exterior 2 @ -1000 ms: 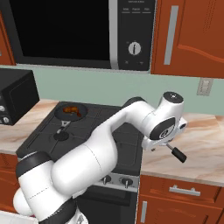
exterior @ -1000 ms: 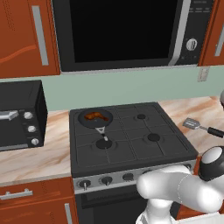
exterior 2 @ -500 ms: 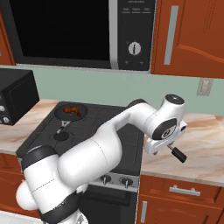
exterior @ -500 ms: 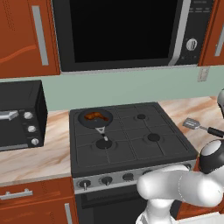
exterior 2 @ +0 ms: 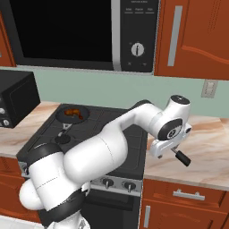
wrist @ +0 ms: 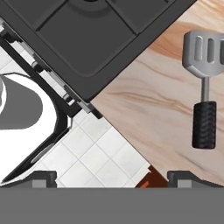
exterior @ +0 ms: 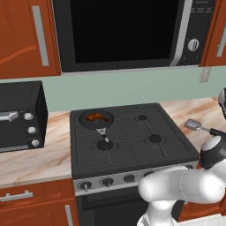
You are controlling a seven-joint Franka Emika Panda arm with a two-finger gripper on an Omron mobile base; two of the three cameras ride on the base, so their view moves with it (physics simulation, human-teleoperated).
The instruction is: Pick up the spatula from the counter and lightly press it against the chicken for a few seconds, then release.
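Chicken (exterior: 98, 117) sits in the pan (exterior: 83, 120) at ten o'clock on the stove (exterior: 132, 137), and at three o'clock of the stove the spatula (exterior: 197, 126) lies flat on the bench (exterior: 187, 110), with my hand (wrist: 116, 178) hovering above, fingers (wrist: 43, 176) spread wide and empty. In the hand view the spatula is off at two o'clock from the fingers, long axis twelve to six, blade at twelve, black grip nearest, so I reckon I slide toward three o'clock to straddle that grip before dropping.
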